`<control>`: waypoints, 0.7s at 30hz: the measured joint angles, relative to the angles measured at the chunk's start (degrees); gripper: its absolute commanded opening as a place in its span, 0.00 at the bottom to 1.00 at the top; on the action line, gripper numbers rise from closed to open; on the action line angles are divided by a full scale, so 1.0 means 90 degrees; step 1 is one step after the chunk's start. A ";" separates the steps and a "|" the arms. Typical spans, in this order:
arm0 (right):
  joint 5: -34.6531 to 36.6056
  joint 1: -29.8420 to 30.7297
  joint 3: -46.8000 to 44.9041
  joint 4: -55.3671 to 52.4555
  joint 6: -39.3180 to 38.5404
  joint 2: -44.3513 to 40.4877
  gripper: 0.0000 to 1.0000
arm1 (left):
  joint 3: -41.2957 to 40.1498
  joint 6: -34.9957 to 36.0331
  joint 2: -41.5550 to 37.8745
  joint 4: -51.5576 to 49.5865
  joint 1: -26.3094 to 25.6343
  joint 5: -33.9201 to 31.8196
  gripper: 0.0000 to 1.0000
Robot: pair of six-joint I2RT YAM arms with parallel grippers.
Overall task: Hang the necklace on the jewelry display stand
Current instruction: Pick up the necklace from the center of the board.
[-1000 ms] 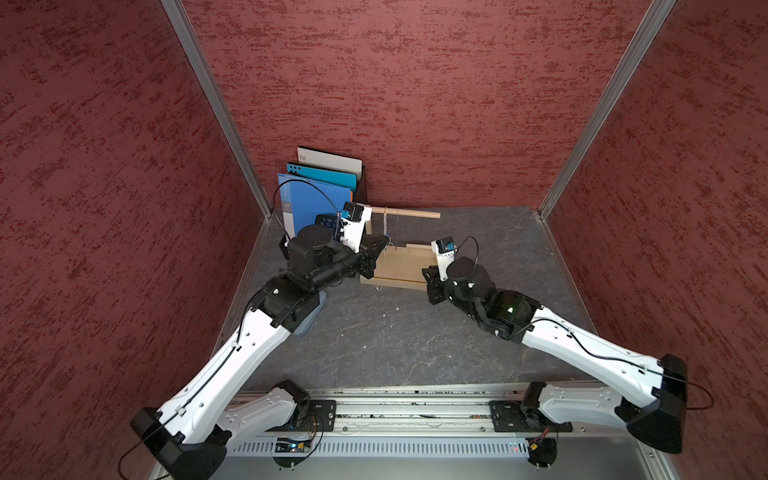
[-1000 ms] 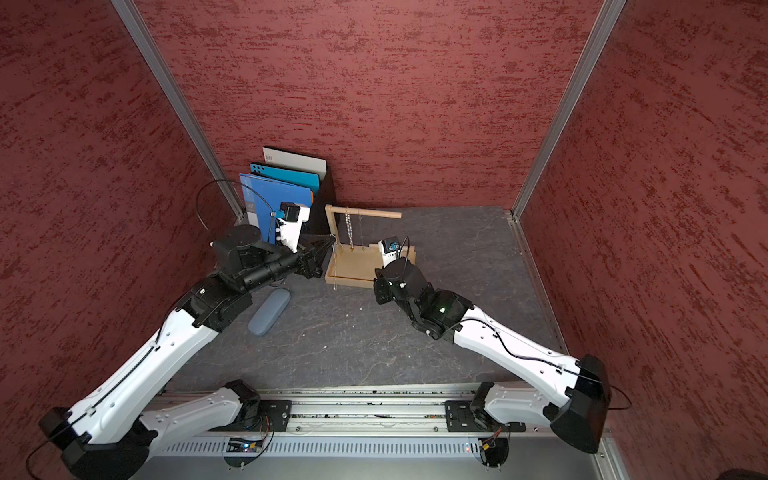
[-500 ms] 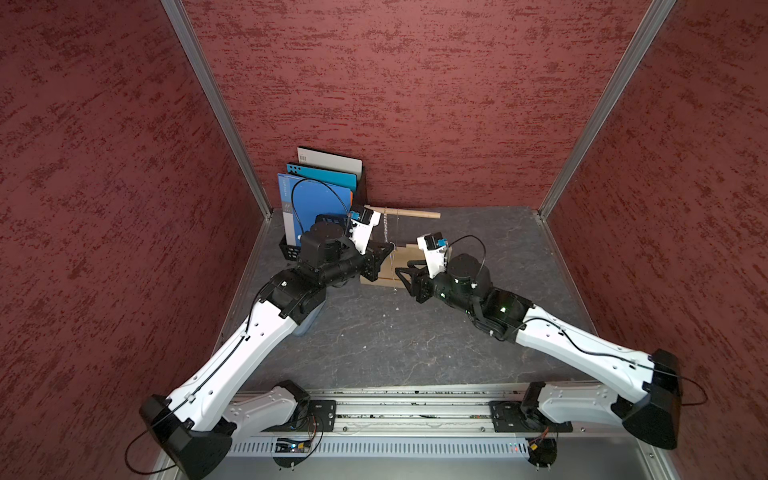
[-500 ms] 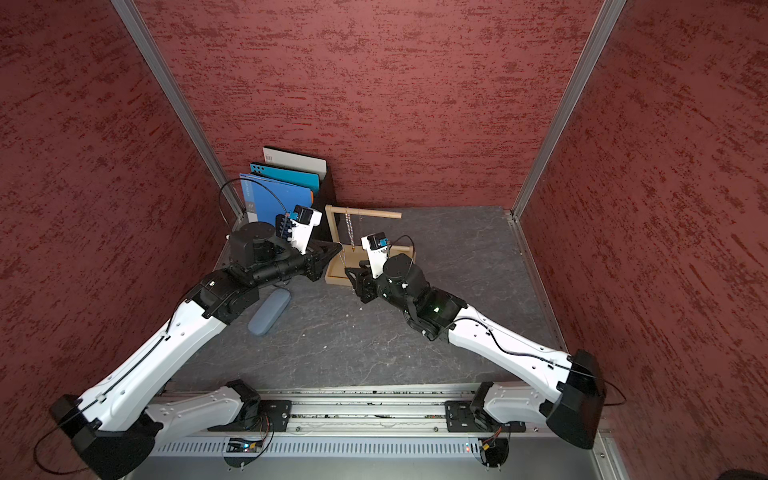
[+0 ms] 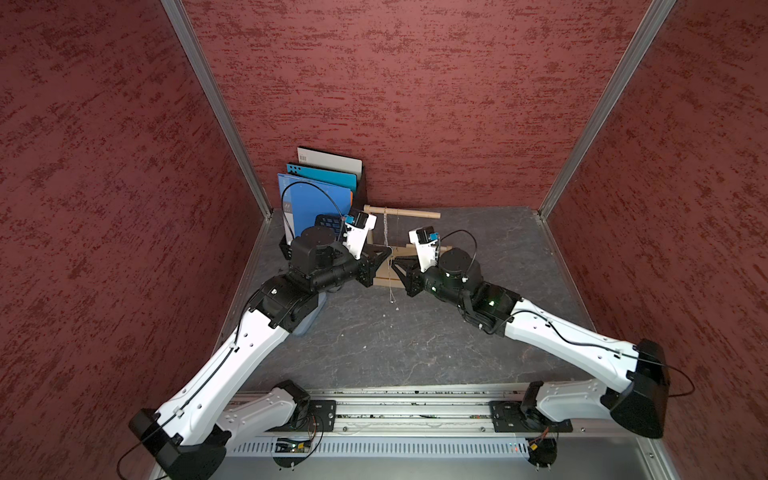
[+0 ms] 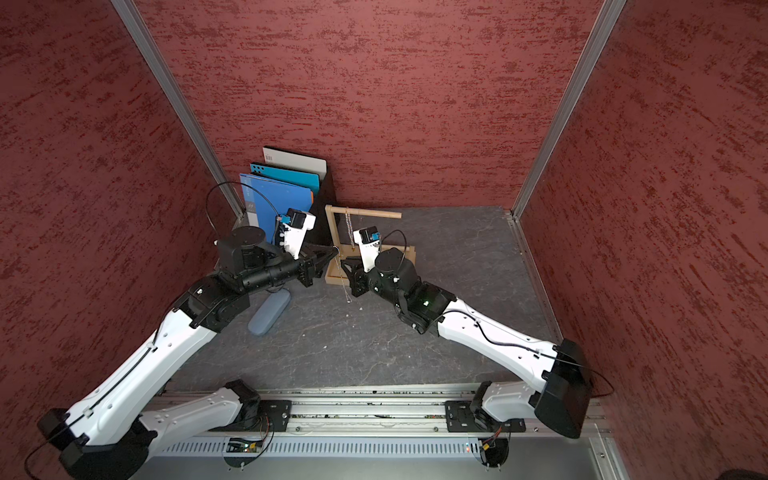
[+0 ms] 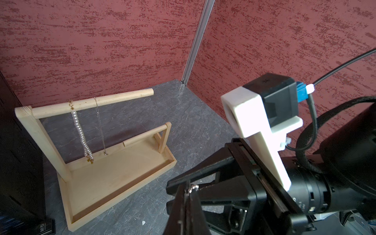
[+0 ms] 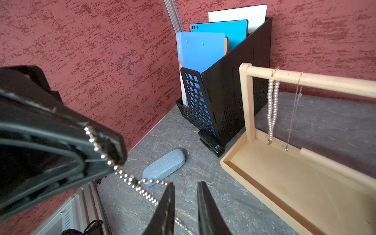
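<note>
A silver bead necklace (image 8: 130, 181) hangs from my left gripper (image 7: 188, 187), which is shut on its upper end; the chain (image 5: 391, 282) dangles toward the table in both top views (image 6: 344, 286). My right gripper (image 8: 186, 183) is open by a narrow gap with nothing between its fingers; one strand of the chain reaches the tip of one finger (image 8: 166, 199) and another passes behind it. The two grippers meet tip to tip (image 5: 392, 257) in front of the jewelry display stand (image 7: 91, 101), a pale wooden frame (image 6: 365, 212) with a tray base (image 8: 264, 179).
A pearl strand (image 7: 80, 132) and a thin chain (image 7: 100, 126) hang on the stand's long dowel. A black mesh file rack (image 8: 234, 91) with blue folders stands to the left of the stand. A blue-grey case (image 6: 269, 313) and a black stapler (image 8: 211, 143) lie on the table.
My right gripper has swung left up to the left gripper's tip, and its jaws have narrowed. The left gripper has stayed shut on the necklace and shifted slightly.
</note>
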 measured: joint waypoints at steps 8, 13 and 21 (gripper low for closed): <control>0.0022 0.0070 -0.0046 -0.0134 0.0056 -0.0134 0.30 | -0.0034 0.0000 0.0002 -0.0097 0.0000 -0.0002 0.00; 0.0097 0.0112 -0.0318 -0.0185 0.0136 -0.0743 0.29 | -0.0044 0.0000 0.0002 -0.0097 0.0000 -0.0002 0.00; 0.0068 0.0172 -0.0253 -0.0153 0.0182 -0.0639 0.30 | -0.0107 -0.0007 0.0002 -0.0095 0.0000 0.0000 0.00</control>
